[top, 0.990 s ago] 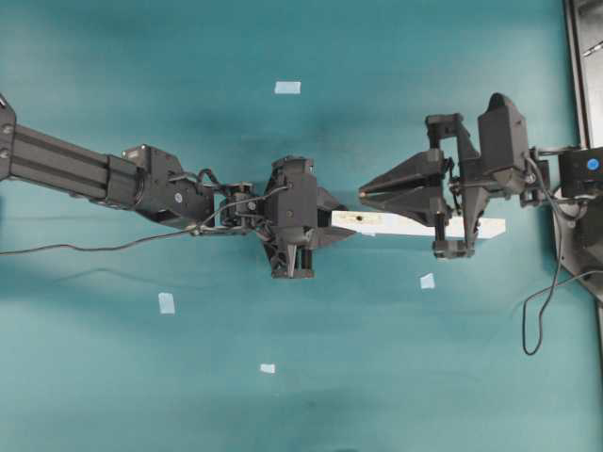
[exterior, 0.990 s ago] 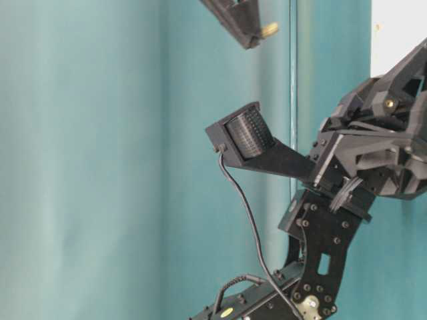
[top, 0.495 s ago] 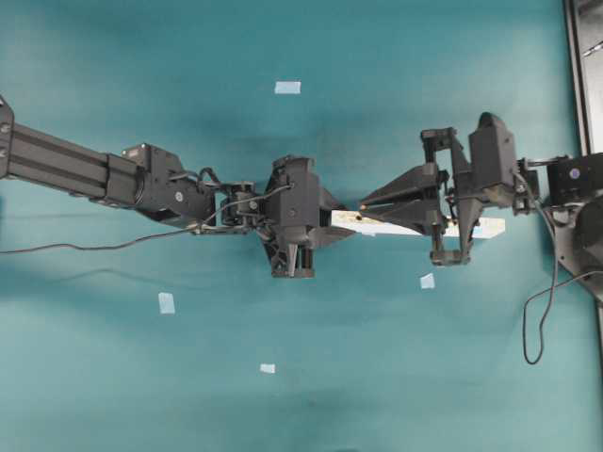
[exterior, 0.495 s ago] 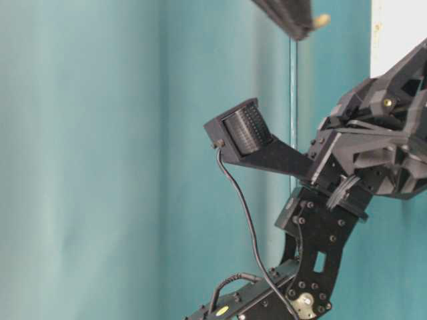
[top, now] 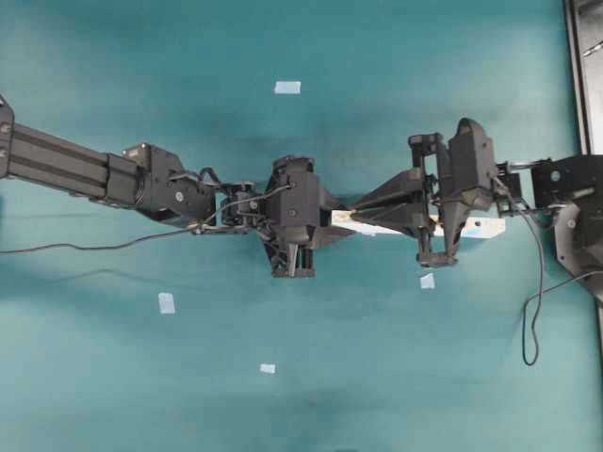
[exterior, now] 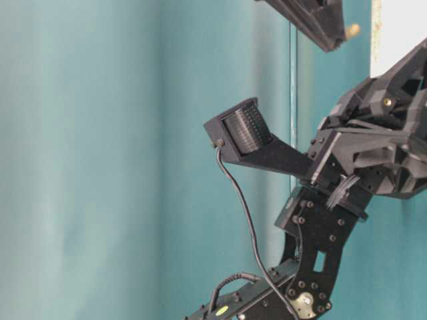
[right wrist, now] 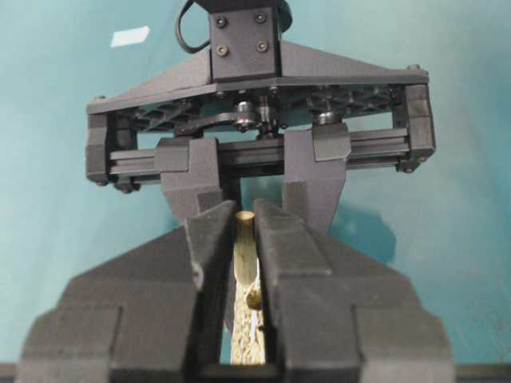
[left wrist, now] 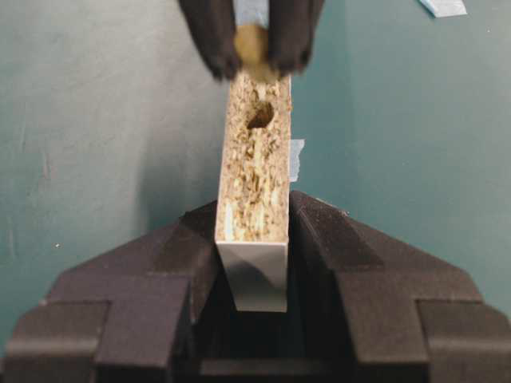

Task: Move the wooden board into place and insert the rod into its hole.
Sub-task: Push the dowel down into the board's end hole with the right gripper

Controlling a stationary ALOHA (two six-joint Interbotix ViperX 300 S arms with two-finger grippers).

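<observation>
The wooden board (top: 482, 227) lies lengthwise between the two arms, turned on its edge. My left gripper (top: 341, 224) is shut on its left end. In the left wrist view the jaws (left wrist: 251, 239) clamp the board (left wrist: 254, 183), speckled edge up, with a dark hole (left wrist: 260, 116) near the held end. My right gripper (top: 358, 207) is shut on the rod (left wrist: 251, 44), which hangs just beyond and above the hole. In the right wrist view the rod (right wrist: 245, 235) sits between the closed fingers (right wrist: 211, 239), over the board's edge (right wrist: 243, 339). The rod's tip also shows in the table-level view (exterior: 352, 29).
Several pale-blue tape squares lie on the teal table: (top: 287, 88), (top: 167, 302), (top: 268, 368), (top: 427, 281). A black frame (top: 577, 75) runs along the right edge. The left arm's wrist camera (exterior: 247, 130) fills the middle of the table-level view.
My right gripper has moved left along the board with the rod, towards the end held by the left gripper. The left arm and board have stayed put.
</observation>
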